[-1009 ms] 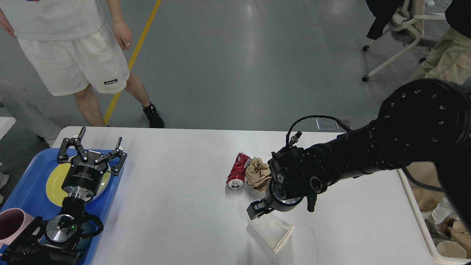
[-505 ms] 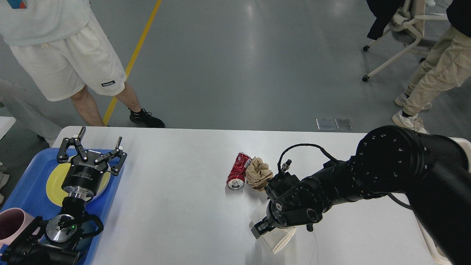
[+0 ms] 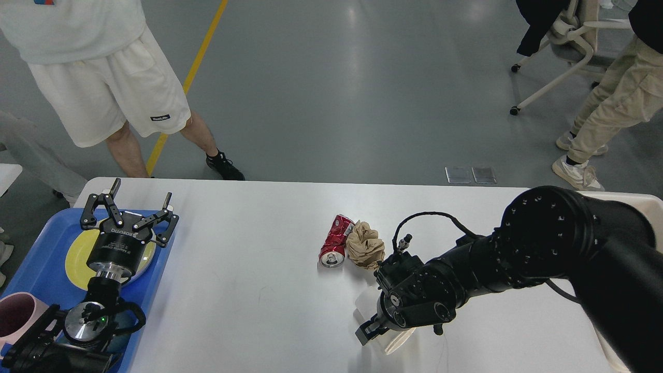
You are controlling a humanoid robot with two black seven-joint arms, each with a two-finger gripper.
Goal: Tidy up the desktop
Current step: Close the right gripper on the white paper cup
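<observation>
The white desktop (image 3: 248,269) holds a crushed red can (image 3: 335,241) lying beside a crumpled brown paper ball (image 3: 365,245) near the middle. A clear plastic cup (image 3: 398,342) lies on its side near the front edge. My right gripper (image 3: 374,331) is low over the cup and covers most of it. Only one finger (image 3: 364,334) shows at the cup's left, so I cannot tell how the jaws stand. My left gripper (image 3: 129,211) is open and empty, pointing up over the tray at the left.
A blue tray (image 3: 36,259) at the left edge holds a yellow plate (image 3: 75,256) and a pink mug (image 3: 15,316). A cream bin's rim (image 3: 650,201) shows at the right end. People stand beyond the far edge, and an office chair (image 3: 564,52) stands far right.
My right arm has swung down and toward the front edge, lowering the gripper onto the clear cup. The left arm has not moved. The people behind have shifted.
</observation>
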